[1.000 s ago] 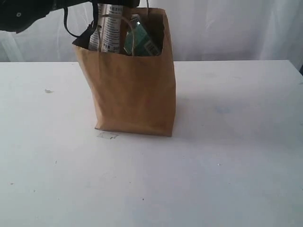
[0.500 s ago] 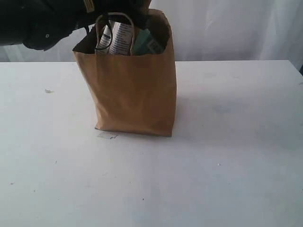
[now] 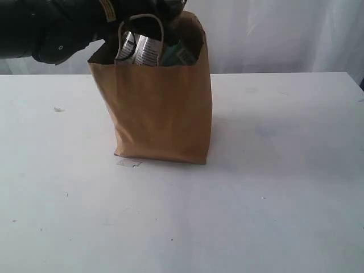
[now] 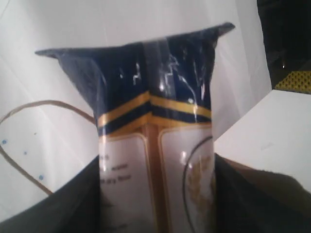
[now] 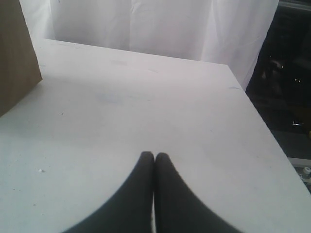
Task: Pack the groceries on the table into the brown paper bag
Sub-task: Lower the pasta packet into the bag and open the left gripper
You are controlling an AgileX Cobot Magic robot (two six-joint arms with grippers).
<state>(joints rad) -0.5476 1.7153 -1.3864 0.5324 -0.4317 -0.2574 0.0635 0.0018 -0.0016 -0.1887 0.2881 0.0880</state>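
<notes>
The left hand is opening around the long navy-beige pasta packet, which sits partly inside the brown paper bag near the tabletop's far edge. The right hand, fingers together, hovers above the tabletop.

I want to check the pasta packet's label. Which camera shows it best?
The left wrist view: the pasta packet fills it, navy top, gold stripes and beige panels, in the opening left gripper. The exterior view shows only a printed sliver in the brown paper bag's mouth. The right wrist view shows none of it.
</notes>
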